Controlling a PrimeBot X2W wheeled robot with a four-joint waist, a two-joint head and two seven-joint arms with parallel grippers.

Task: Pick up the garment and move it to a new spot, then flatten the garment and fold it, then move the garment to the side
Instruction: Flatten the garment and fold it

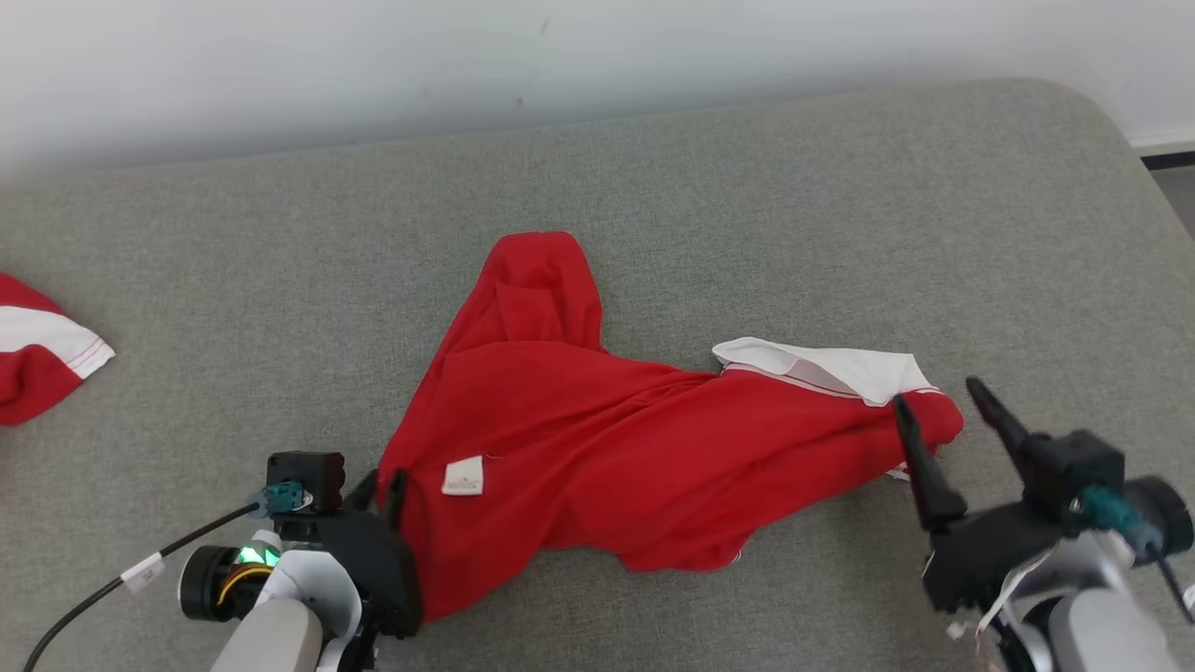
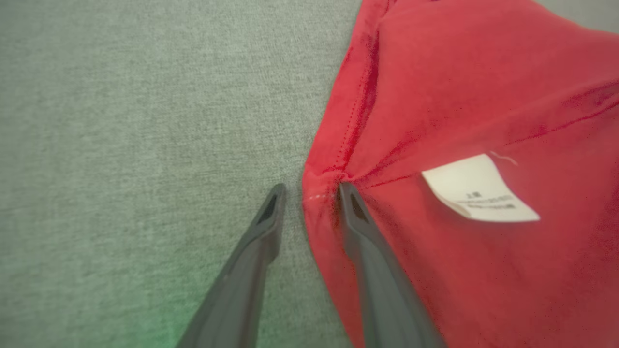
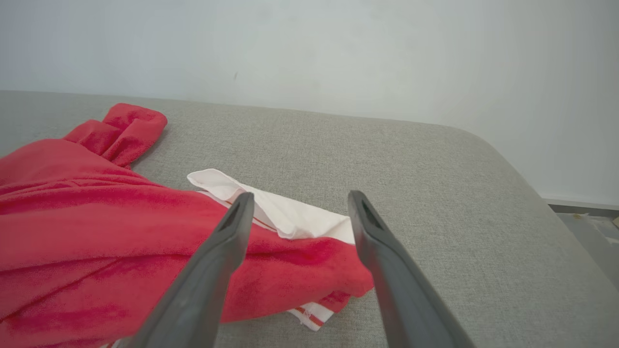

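**A:** Starting with the head view, where does the garment (image 1: pixel 597 439) lie?

**B:** It lies crumpled on the grey padded surface (image 1: pixel 747 168), stretched between the two sets of jaws. The left jaws are at its near corner, just beside the white label (image 1: pixel 463 475). The right jaws are over the end with the white panel (image 1: pixel 822 369). A second red-and-white piece (image 1: pixel 37 359) lies well off to the left of the left jaws.

**A:** How will it handle?

**B:** I'd judge it light, limp and soft, with no stiffness at all. It should sag and bunch from any single pinch, so it wants two holds far apart. Stitched edges or corners look best, since the doubled cloth gives more to bite on.

**A:** And the left wrist view?

**B:** That arm points steeply down at the surface. The left jaws stand apart, astride the stitched hem (image 2: pixel 338 145). One rests over bare grey cloth and the other over red fabric, with a ridge of hem between them. It isn't pinched yet. The label sits off to the right of the jaws.

**A:** And the right wrist view?

**B:** The right jaws are wide open and hold nothing. The arm is held low, aimed almost level across the surface toward the pale wall (image 3: pixel 338 48). The red end and its white panel lie beneath and between the jaws. I can't tell whether the jaws touch the cloth.
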